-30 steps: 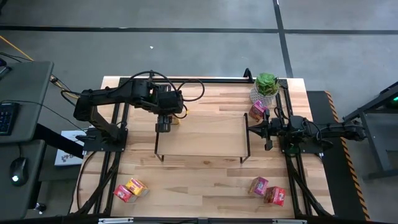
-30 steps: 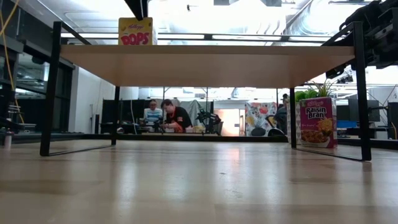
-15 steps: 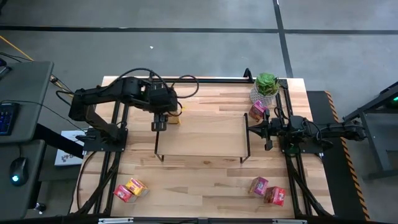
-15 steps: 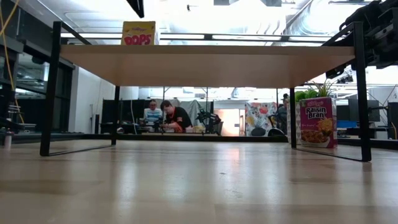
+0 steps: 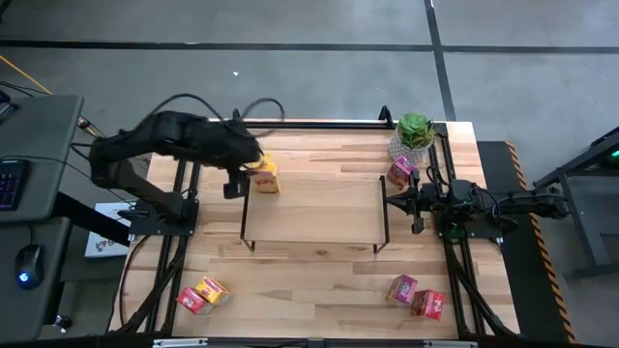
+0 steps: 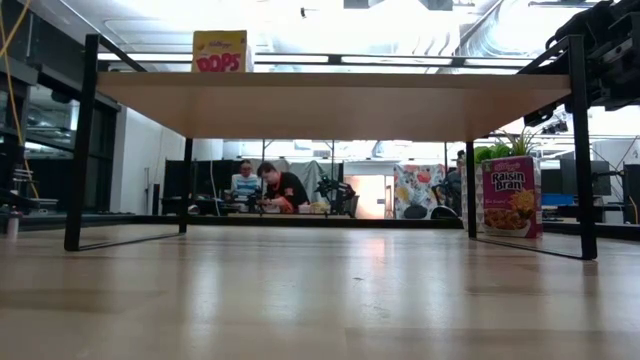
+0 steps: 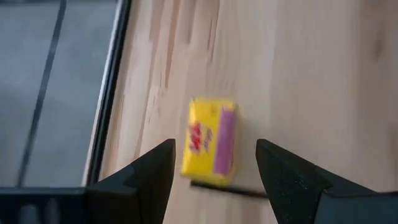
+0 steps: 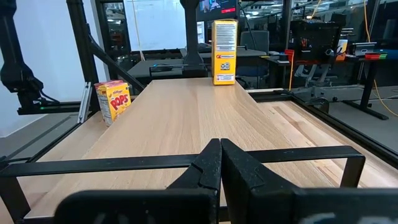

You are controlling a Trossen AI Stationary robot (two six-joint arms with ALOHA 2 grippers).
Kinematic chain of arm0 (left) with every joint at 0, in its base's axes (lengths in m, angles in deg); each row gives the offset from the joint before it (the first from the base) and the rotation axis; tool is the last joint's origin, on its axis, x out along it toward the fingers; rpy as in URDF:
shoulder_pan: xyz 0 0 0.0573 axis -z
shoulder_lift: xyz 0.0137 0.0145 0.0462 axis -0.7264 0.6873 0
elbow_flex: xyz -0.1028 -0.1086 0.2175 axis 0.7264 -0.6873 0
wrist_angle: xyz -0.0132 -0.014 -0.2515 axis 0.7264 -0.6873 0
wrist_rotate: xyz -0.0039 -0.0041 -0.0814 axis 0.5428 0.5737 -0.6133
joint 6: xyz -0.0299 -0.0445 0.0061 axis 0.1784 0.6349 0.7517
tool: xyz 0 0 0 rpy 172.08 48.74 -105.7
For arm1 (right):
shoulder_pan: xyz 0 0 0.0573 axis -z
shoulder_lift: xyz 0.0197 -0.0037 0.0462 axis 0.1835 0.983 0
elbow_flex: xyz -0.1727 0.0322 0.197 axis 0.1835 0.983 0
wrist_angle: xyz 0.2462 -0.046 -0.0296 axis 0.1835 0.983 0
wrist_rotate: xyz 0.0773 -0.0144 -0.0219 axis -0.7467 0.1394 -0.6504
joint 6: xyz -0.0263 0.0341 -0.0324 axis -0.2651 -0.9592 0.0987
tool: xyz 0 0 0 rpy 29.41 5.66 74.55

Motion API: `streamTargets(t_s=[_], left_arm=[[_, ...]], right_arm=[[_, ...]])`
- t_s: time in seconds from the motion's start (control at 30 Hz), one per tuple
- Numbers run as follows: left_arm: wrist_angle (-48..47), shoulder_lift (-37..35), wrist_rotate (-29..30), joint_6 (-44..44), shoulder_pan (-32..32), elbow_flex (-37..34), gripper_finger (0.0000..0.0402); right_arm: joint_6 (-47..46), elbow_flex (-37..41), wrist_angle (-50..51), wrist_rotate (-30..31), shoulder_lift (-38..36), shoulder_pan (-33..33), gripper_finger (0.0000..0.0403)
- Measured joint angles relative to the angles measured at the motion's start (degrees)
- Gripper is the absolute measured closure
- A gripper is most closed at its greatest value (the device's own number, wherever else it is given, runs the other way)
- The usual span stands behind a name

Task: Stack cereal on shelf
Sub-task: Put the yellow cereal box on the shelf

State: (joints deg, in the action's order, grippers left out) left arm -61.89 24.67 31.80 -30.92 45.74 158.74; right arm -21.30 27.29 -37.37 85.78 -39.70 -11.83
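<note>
Yellow cereal box point(image 5: 266, 176): on shelf point(image 5: 319, 208) top, far-left corner. Left gripper point(image 5: 232, 185): fingers spread, empty, raised above box, near the shelf's left end.

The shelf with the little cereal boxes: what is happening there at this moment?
One yellow cereal box stands on the shelf, at its far left corner. The left gripper is open and empty, raised above that corner. The right gripper is shut and waits at the shelf's right end. The other boxes are on the table: a pink box by the plant, a pink and red pair at front right, a red and yellow pair at front left.
</note>
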Motion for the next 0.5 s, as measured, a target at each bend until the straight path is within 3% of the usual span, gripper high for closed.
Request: streamTargets(t_s=[0.23, 0.5], left_arm=[[18.87, -12.37, -10.42, 3.24, 2.73, -10.92, 0.0188], [40.80, -22.62, -12.46, 12.32, 17.34, -33.03, 0.0188]], right_arm=[[0.02, 0.00, 0.01, 0.00, 0.02, 0.00, 0.0402], [0.02, 0.02, 0.01, 0.00, 0.02, 0.00, 0.0402]])
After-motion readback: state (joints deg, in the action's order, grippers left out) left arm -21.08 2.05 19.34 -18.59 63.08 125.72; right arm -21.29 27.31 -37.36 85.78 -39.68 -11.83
